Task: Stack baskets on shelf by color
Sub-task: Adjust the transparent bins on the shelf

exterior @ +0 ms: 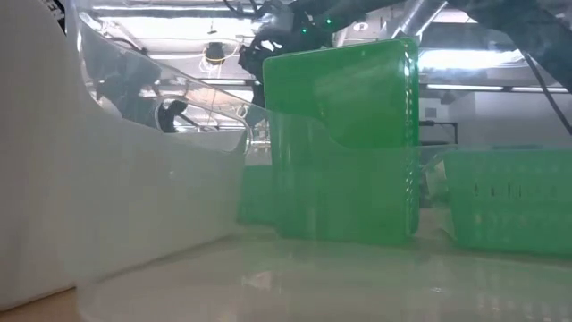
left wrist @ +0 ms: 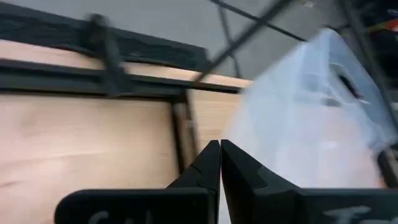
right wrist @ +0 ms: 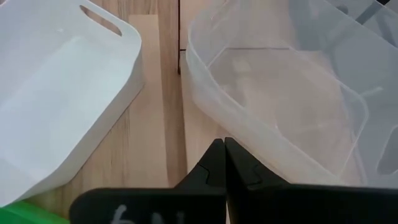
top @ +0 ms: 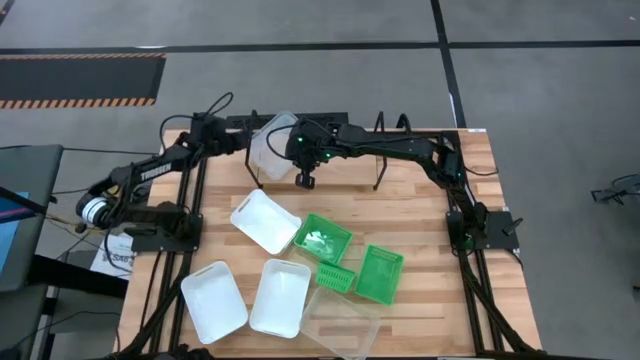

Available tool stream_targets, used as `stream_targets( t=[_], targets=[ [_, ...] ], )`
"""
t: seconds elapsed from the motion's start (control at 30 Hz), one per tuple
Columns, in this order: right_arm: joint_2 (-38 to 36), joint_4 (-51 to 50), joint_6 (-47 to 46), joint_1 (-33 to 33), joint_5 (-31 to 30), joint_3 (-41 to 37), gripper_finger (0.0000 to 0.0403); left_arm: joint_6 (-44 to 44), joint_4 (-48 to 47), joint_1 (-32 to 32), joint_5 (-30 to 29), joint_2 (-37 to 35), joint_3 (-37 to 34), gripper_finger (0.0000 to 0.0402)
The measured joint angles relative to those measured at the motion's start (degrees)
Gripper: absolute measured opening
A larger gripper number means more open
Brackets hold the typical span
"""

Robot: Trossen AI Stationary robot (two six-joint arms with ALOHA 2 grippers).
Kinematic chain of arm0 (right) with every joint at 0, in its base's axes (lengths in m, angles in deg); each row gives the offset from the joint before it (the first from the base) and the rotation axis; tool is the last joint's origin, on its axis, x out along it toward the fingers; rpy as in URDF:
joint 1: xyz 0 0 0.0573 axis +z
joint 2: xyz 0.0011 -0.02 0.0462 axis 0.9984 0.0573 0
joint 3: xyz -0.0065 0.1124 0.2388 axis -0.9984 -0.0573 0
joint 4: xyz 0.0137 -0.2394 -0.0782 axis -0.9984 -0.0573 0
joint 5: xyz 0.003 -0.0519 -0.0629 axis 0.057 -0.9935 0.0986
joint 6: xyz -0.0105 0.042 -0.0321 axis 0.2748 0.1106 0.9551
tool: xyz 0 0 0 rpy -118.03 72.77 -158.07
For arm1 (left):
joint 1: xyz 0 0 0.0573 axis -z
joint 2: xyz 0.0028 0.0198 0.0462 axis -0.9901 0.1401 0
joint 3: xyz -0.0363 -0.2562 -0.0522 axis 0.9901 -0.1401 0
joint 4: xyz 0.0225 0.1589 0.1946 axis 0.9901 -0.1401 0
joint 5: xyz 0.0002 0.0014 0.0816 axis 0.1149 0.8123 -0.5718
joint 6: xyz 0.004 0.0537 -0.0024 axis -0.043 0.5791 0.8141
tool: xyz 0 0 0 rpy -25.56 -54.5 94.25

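Note:
A clear basket [top: 270, 147] sits tilted at the table's far left, at the left end of the black rod shelf [top: 382, 172]; what it rests on is hidden. My right gripper [right wrist: 222, 144] is shut at its rim and reaches in from the right [top: 305, 178]. My left gripper [left wrist: 220, 149] is shut with nothing between its fingers, just left of that basket [left wrist: 311, 118]. Three white baskets [top: 265, 220], three green baskets [top: 322, 238] and another clear basket [top: 340, 322] stand on the wood nearer the front. My right gripper meets the clear basket's rim along a straight side, with the shut fingertips right on the rim's edge. The fingers slant down from the table's right side. The tips hide the contact itself. The basket sits tilted, its open side toward the gripper.
The white basket [right wrist: 56, 93] lies just nearer than the clear one. In the low view a green basket [exterior: 344, 143] stands on end, with a green lattice basket [exterior: 509, 201] to its right. The black table frame [left wrist: 106, 59] runs along the far edge.

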Motion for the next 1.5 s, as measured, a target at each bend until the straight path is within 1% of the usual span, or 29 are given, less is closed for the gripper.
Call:
stream_targets(
  t=[0.1,0.17,0.2,0.23,0.3,0.33,0.37,0.43,0.53,0.63,0.8,0.93,1.1,1.2,1.27,1.33,1.4,1.43,1.5],
  targets=[
    [0.0,0.6,-1.0,-0.3,-0.3,0.0,0.0007,-1.4,4.8,-0.1,4.2,0.9,0.0,0.0000],
    [0.0,2.3,-2.2,-0.9,-0.9,0.0,0.0008,-2.2,5.0,-0.1,6.5,1.0,0.0,0.0000],
    [0.0,3.5,-3.9,-1.2,-2.8,0.0,0.0007,-2.5,4.6,0.0,7.3,1.0,0.0,0.0000],
    [0.0,4.1,-6.3,-1.6,-6.0,0.0,0.0007,-2.6,3.9,0.0,7.9,1.0,0.0,0.0000],
    [0.0,3.6,-11.2,-2.6,-12.7,0.0,0.0005,-2.9,2.3,0.0,8.5,1.0,0.0,0.0000],
    [0.0,2.8,-13.2,-3.3,-15.0,0.0,0.0003,-2.9,1.9,0.1,8.5,1.0,0.0,0.0000],
    [0.0,1.7,-15.0,-4.1,-16.6,0.0,0.0003,-3.0,1.7,0.3,8.5,1.0,0.0,0.0000],
    [-0.3,-1.4,-18.9,-6.1,-18.0,0.0,0.0003,-3.1,1.5,0.9,8.6,1.0,0.0,0.0000],
    [-0.5,-4.8,-25.4,-9.5,-18.1,0.0,0.0003,-3.3,1.4,1.7,10.3,1.0,0.0,0.0000],
    [-0.2,-5.3,-27.8,-11.9,-18.1,0.0,0.0002,-3.3,0.9,2.3,10.5,1.0,0.0,0.0000],
    [-0.2,-5.2,-29.0,-12.2,-16.3,0.0,0.0002,-3.9,-0.8,3.0,10.5,1.0,0.0,0.0000],
    [0.2,-4.1,-29.6,-11.6,-12.6,0.0,0.0002,-4.1,-2.3,3.4,11.2,1.0,0.0,0.0000],
    [0.2,-1.1,-29.6,-10.8,-12.5,-0.1,0.0001,-5.5,-2.3,3.9,12.0,1.0,0.0,0.0000],
    [0.2,2.1,-29.1,-10.8,-12.2,-0.1,0.0001,-6.1,-2.3,4.2,13.7,1.0,0.0,0.0000],
    [0.2,5.1,-26.2,-10.9,-11.7,-0.1,0.0001,-6.1,-2.3,4.6,14.9,1.0,0.0,0.0000],
    [0.3,9.4,-21.6,-10.9,-9.7,-0.2,0.0001,-6.1,-3.1,4.7,15.0,1.0,0.0,0.0000],
    [0.3,12.4,-20.6,-10.6,-9.4,-0.2,0.0001,-6.1,-3.6,4.6,14.9,1.0,0.0,0.0000],
    [0.2,12.3,-20.7,-10.6,-9.3,0.1,0.0001,-6.1,-3.9,4.6,14.9,1.0,0.0,0.0000],
    [-0.1,7.2,-21.4,-10.5,-10.2,1.6,0.0001,-6.1,-5.4,4.6,14.9,0.8,0.0,0.0000]
  ],
)
